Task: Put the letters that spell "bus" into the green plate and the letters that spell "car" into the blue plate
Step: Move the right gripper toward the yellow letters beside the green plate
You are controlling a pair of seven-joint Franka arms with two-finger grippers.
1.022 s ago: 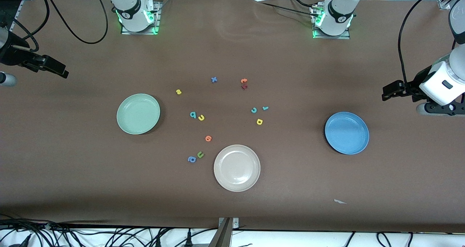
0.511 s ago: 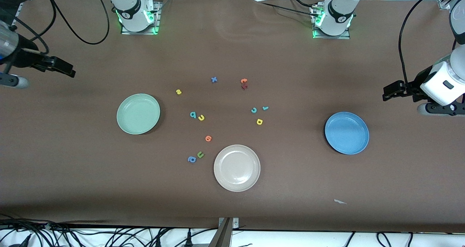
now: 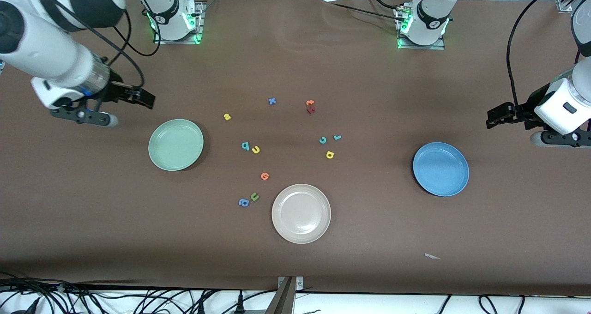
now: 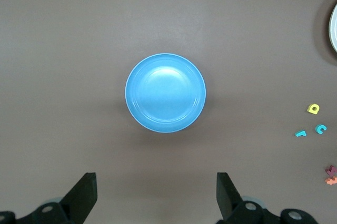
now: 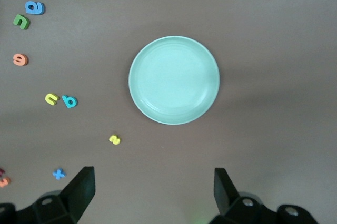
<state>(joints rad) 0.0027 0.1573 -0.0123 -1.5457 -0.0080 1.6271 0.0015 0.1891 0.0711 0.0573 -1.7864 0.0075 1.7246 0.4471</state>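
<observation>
Over at the right arm's end of the desk [image 3: 92, 221], the right claw [image 3: 147, 99] hangs in the air with its fingers spread wide and nothing between them, just beside the green plate [image 3: 176, 144], which sits bare. Moving along toward the middle: the small yellow s [image 3: 226, 117] lies alone, and nearer the front camera the teal b [image 3: 245, 146] and yellow u [image 3: 255, 149] lie side by side. An orange letter [image 3: 264, 176] lies nearer the camera again, then the blue a [image 3: 243, 202] and green u [image 3: 254, 196] together, just beside the beige-white plate [image 3: 301, 213]. A blue x [image 3: 272, 101] sits toward the arms' bases, with an orange and dark red pair [image 3: 310, 106] close by. Next, the teal c [image 3: 322, 140] and small teal r [image 3: 337, 137] sit near each other, the yellow a [image 3: 329, 154] just nearer the camera. The blue plate [image 3: 441, 169] lies bare toward the left arm's end. There the left claw [image 3: 493, 118] hovers over bare desk, fingers wide apart, holding nothing.
</observation>
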